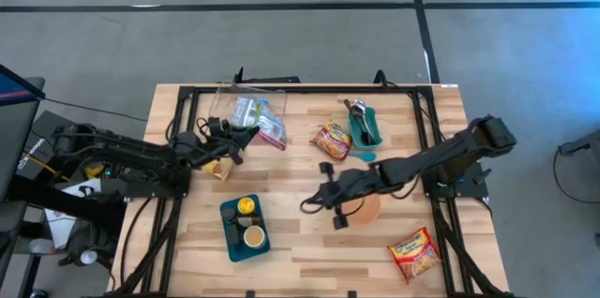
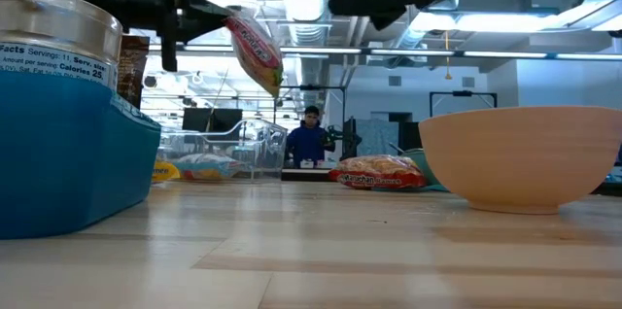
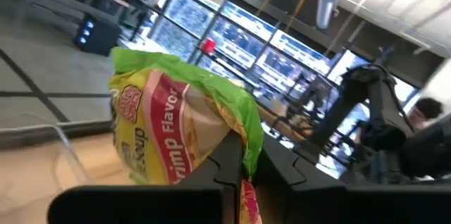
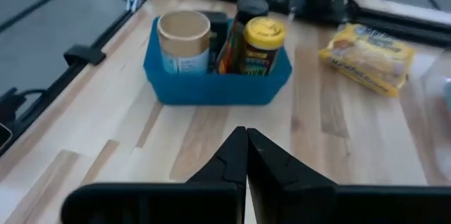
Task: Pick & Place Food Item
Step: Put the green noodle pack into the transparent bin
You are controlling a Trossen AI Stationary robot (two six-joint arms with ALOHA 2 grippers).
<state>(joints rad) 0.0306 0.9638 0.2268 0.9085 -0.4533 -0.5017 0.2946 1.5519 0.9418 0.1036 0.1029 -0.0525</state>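
The left gripper (image 1: 246,139) is above the far left part of the bench (image 1: 309,242), and its fingers (image 3: 232,160) are clenched on a noodle packet (image 3: 176,132) with green and yellow wrapping. The low view shows this packet hanging in the air, tilted, clear of the bench surface. So the picking seems done, and the step in hand is, I judge, the carrying of the food item toward its place.

Where it must go is not told. A tan bowl (image 1: 367,208) stands near the middle right, and a blue bin (image 1: 246,230) with jars stands at the near left; either could be the goal. A clear bin stands just beside the left gripper, on the far side.

The right gripper (image 1: 309,204) moves over the middle of the bench, just left of the bowl, its fingers pressed together with nothing between them.

The next move calls for bringing the packet over the goal, lowering it, and only then releasing. If the bowl is the goal, the right arm is close to the path and should be avoided.
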